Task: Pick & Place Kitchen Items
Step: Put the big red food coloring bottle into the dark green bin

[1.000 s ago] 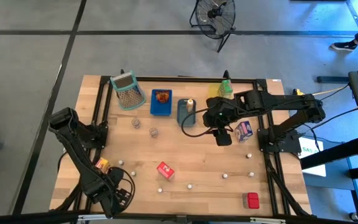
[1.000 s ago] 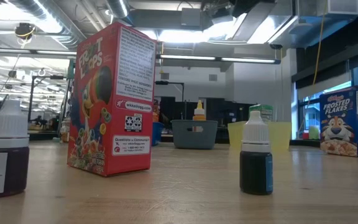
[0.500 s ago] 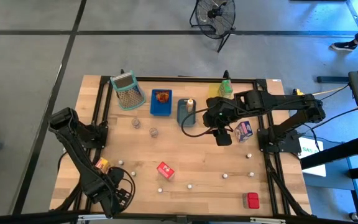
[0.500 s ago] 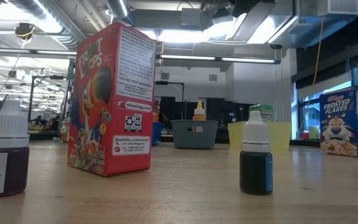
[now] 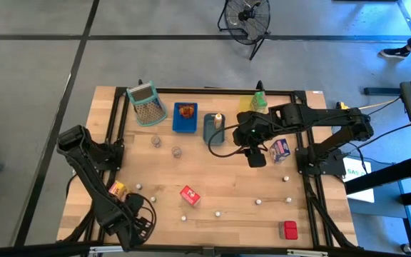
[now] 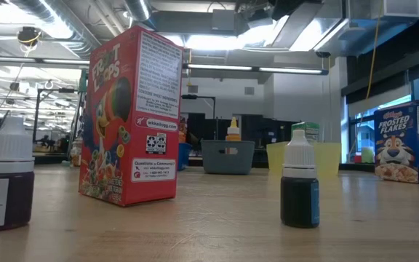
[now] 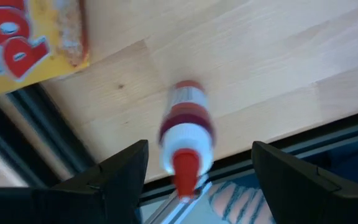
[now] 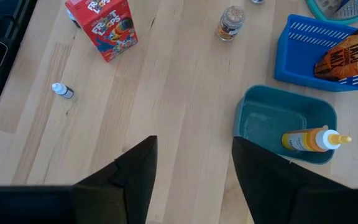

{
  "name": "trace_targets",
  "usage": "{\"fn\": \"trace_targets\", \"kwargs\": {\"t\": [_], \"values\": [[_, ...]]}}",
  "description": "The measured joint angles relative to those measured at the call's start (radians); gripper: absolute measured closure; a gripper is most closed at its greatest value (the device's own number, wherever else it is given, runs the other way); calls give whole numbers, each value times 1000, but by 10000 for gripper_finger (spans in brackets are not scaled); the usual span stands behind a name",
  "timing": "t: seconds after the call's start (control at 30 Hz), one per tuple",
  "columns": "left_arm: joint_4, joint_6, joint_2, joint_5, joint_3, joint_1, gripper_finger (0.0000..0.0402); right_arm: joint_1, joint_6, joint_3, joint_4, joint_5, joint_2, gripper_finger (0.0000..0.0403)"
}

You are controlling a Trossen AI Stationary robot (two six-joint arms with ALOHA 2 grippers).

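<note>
My left gripper (image 7: 199, 148) hangs open, pointing down, near the table's front left corner (image 5: 130, 227). A small bottle (image 7: 185, 127) with a white cap and red tip stands on the wood between its fingers, untouched. A yellow carton (image 7: 23, 37) lies just beyond it. My right gripper (image 8: 194, 149) hovers open above mid-table (image 5: 255, 155), nothing between its fingers. Below it lie the red carton (image 8: 102, 26), a tiny bottle (image 8: 62, 91) and a jar (image 8: 230, 22).
Along the far edge stand a mesh basket (image 5: 145, 104), a blue tray (image 5: 185, 120) with a brown packet, a grey tray (image 5: 212, 130) with an orange bottle (image 8: 316, 140), and a yellow tray (image 5: 254, 106). A purple-white carton (image 5: 280, 148) lies by the right arm; a red item (image 5: 289, 228) lies front right.
</note>
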Motion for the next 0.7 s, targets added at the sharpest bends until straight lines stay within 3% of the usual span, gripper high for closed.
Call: {"fn": "trace_targets", "kwargs": {"t": [0.7], "values": [[17, -1, 57, 51, 2, 0, 121, 0, 0, 0, 1, 0, 0, 192]]}}
